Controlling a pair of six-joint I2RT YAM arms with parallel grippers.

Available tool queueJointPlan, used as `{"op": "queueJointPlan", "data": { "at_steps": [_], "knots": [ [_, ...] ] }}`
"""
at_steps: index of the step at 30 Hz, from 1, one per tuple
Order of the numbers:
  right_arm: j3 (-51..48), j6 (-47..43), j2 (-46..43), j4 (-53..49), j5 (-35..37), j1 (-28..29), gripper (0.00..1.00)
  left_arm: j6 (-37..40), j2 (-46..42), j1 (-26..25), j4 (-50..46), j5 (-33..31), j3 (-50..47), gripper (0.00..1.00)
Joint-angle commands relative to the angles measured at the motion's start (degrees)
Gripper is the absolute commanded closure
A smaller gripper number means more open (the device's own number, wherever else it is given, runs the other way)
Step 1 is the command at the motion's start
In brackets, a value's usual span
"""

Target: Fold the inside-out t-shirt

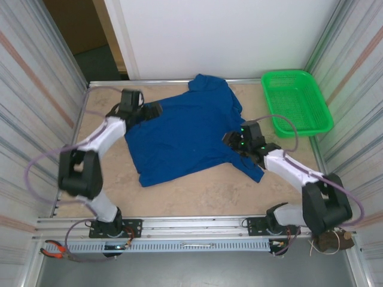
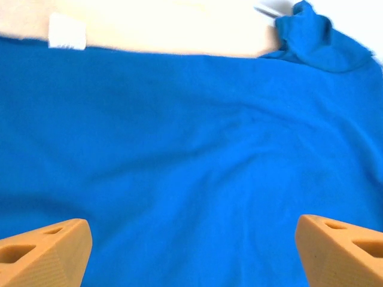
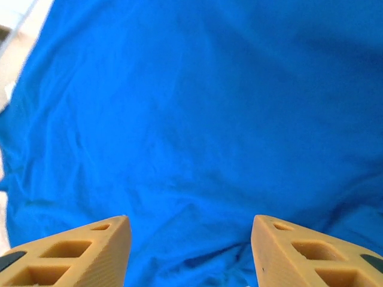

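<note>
Green mesh basket [image 1: 297,101] sits upper right of the frame on the beige table [image 1: 197,191]. Down at lower left, red-handled pliers [image 1: 55,249] lie by the metal rail [image 1: 197,246].

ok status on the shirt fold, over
left jaws open, right jaws open, nothing held. royal-blue cotton t-shirt spread out, unfolded. green plastic mesh basket off to the right, clear.

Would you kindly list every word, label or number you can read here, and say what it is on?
Small white tag at the edge of the t-shirt: too blurred to read; it may be blank.
No other writing can be read.
</note>
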Motion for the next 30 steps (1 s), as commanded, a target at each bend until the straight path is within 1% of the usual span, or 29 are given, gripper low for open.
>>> {"op": "queueJointPlan", "data": {
  "at_steps": [1,4,7,10,13,17,20,23,25,27,28,30],
  "knots": [
    [1.03,5.44,4.91,2.86,4.33,2.72,0.46,6.18,11.58,3.13,-8.67,2.20,12.26,0.11],
    [0.21,8.93,8.89,5.60,6.05,3.30,0.46,5.27,18.71,5.78,-10.98,5.12,18.28,0.11],
    [0.44,10.52,11.61,6.17,6.92,3.13,0.46,3.91,22.69,8.18,-9.81,8.87,18.39,0.11],
    [1.39,11.49,13.32,4.14,8.08,2.33,0.46,1.13,23.72,10.82,-7.66,12.49,14.41,0.11],
    [1.49,12.29,14.55,3.57,8.12,0.25,0.46,-3.13,21.49,13.20,-2.01,14.22,6.07,0.12],
    [3.32,12.55,17.08,2.10,5.64,-3.37,0.46,-9.14,15.56,15.80,3.99,13.40,-5.42,0.13],
    [6.92,11.77,20.03,0.09,4.17,-5.37,0.46,-13.19,10.22,15.95,3.52,10.61,-12.35,0.13],
    [14.29,9.68,25.50,-3.45,2.15,-7.07,0.46,-20.58,1.70,15.52,5.56,7.75,-23.02,0.13],
    [21.00,8.43,30.86,-7.00,-0.65,-8.17,0.46,-25.26,-3.82,15.10,7.38,7.33,-30.66,0.13],
    [28.55,7.16,36.46,-9.77,-3.49,-8.88,0.46,-29.18,-9.46,13.31,8.30,6.59,-37.81,0.13],
    [32.73,6.62,39.28,-11.70,-4.37,-9.19,0.46,-30.73,-12.67,11.48,8.98,5.84,-41.47,0.13],
    [40.26,4.96,44.68,-14.20,-5.94,-9.76,0.48,-33.24,-18.65,6.13,9.34,3.73,-46.74,0.13]
  ]
}}
